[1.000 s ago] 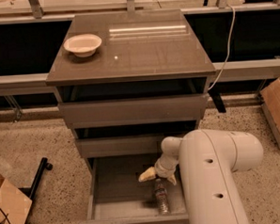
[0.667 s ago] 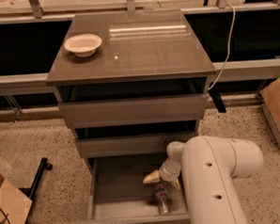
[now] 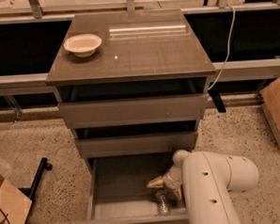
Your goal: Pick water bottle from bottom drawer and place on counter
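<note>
The bottom drawer [image 3: 110,181] is pulled open at the foot of the cabinet. The water bottle [image 3: 162,203], clear with a dark band, lies inside it near the front right. My gripper [image 3: 166,187] reaches down into the drawer from my white arm [image 3: 214,185]. It sits just above and behind the bottle with its yellowish fingers [image 3: 155,182] spread open, and nothing is held. The counter [image 3: 146,52] is the glossy grey-brown cabinet top above.
A white bowl [image 3: 82,44] stands at the counter's back left. The two upper drawers [image 3: 133,112] stand slightly out. A cardboard box [image 3: 277,111] sits on the floor at right, another [image 3: 8,208] at bottom left beside a black stand [image 3: 36,178]. A white cable [image 3: 226,43] hangs at right.
My gripper has shifted a little to the right and lower in the drawer, closer to the bottle. The bottle has not moved.
</note>
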### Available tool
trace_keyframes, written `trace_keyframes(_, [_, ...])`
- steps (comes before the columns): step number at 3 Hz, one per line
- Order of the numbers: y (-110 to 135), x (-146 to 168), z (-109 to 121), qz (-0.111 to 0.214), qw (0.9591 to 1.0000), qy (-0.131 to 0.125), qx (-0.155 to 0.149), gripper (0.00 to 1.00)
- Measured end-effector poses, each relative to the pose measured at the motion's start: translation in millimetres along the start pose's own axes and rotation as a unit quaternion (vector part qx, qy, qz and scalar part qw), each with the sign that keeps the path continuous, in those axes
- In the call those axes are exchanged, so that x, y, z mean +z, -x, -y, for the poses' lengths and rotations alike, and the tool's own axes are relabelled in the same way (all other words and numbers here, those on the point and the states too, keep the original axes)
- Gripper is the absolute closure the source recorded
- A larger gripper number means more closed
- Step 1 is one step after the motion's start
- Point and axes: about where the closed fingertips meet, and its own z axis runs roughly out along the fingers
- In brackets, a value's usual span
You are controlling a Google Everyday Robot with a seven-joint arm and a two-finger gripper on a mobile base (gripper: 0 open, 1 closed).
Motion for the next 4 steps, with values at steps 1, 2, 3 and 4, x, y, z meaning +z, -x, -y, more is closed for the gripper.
trace_keyframes(1, [-1.5, 25.7, 1.3, -0.026, 0.9994, 0.014, 0.017, 0.18])
trace_keyframes(2, [-3.5, 35.3, -3.5, -0.040, 0.9986, 0.028, 0.022, 0.41])
trace_keyframes(3, [-4.7, 31.6, -10.9, -0.042, 0.9982, 0.039, 0.018, 0.64])
trace_keyframes(4, [-5.0, 14.9, -22.9, -0.031, 0.9983, 0.049, 0.001, 0.88])
